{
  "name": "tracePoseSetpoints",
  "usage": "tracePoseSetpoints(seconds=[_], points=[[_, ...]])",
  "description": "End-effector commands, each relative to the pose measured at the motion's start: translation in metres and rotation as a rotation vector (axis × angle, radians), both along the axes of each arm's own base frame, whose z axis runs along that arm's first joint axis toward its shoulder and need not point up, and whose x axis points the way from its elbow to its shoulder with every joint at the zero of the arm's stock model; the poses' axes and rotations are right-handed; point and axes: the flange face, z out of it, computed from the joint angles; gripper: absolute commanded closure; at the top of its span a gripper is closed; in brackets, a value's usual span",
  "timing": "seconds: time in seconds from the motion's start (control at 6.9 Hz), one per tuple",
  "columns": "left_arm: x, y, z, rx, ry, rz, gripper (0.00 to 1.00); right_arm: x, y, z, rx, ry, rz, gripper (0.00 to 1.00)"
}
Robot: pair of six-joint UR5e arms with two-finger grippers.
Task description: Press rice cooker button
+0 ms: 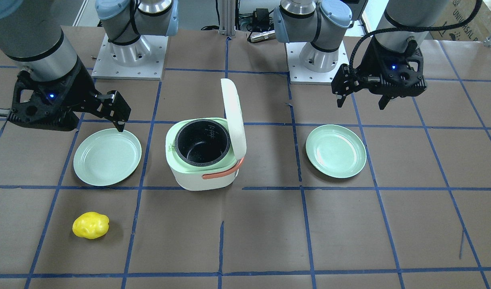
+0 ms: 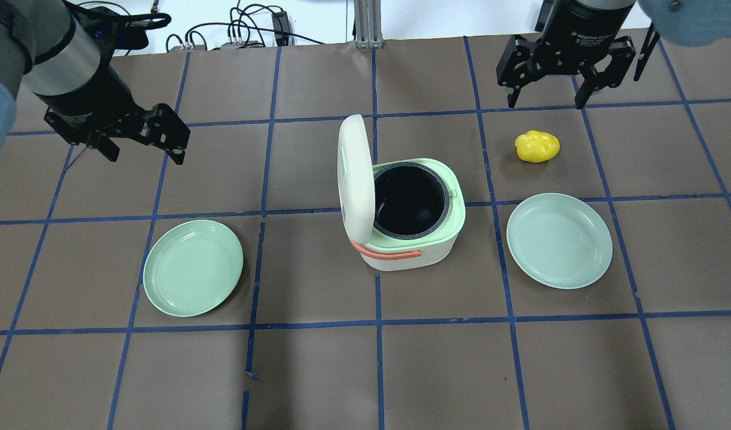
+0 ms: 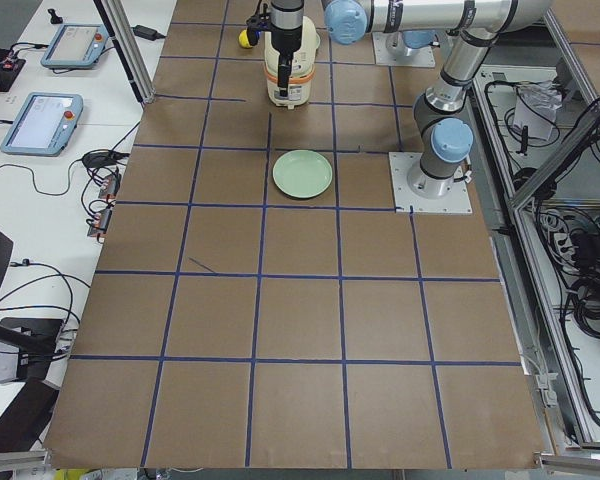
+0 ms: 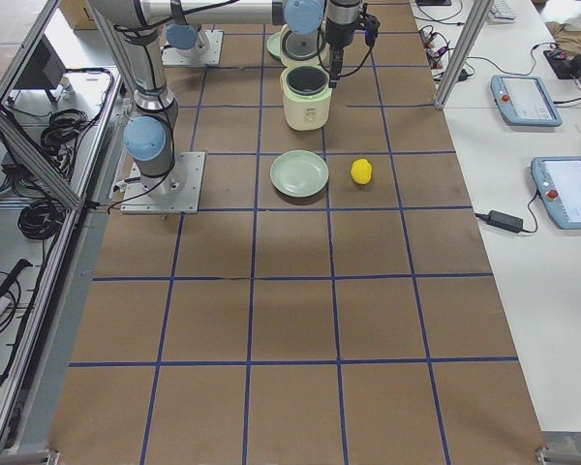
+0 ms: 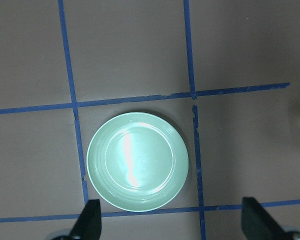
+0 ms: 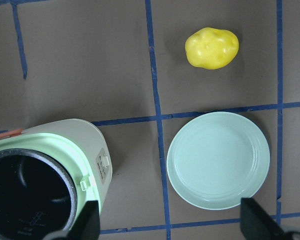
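Note:
The white and pale green rice cooker (image 2: 410,239) stands mid-table with its lid (image 2: 355,173) swung up and the black pot (image 2: 410,200) exposed. A small latch button (image 6: 103,165) shows on its rim, on the robot's right side. My left gripper (image 2: 144,156) hangs open and empty, left of and beyond the cooker, above the table; it also shows in the front view (image 1: 361,105). My right gripper (image 2: 546,103) is open and empty, high beyond the yellow potato (image 2: 537,146). Both wrist views show spread fingers (image 5: 92,222) (image 6: 257,222) holding nothing.
Two pale green plates lie beside the cooker, one on the robot's left (image 2: 193,267) and one on its right (image 2: 559,240). The potato lies beyond the right plate. Blue tape lines grid the brown table (image 2: 318,370).

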Motion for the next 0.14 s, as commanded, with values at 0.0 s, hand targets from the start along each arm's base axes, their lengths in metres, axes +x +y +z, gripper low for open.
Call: tracePoseSetpoints(seconds=[0.0], points=[[0.0, 0.0, 0.0, 0.0, 0.0, 0.0, 0.0, -0.0006, 0.0007, 0.0011, -0.001, 0.0, -0.003, 0.0]])
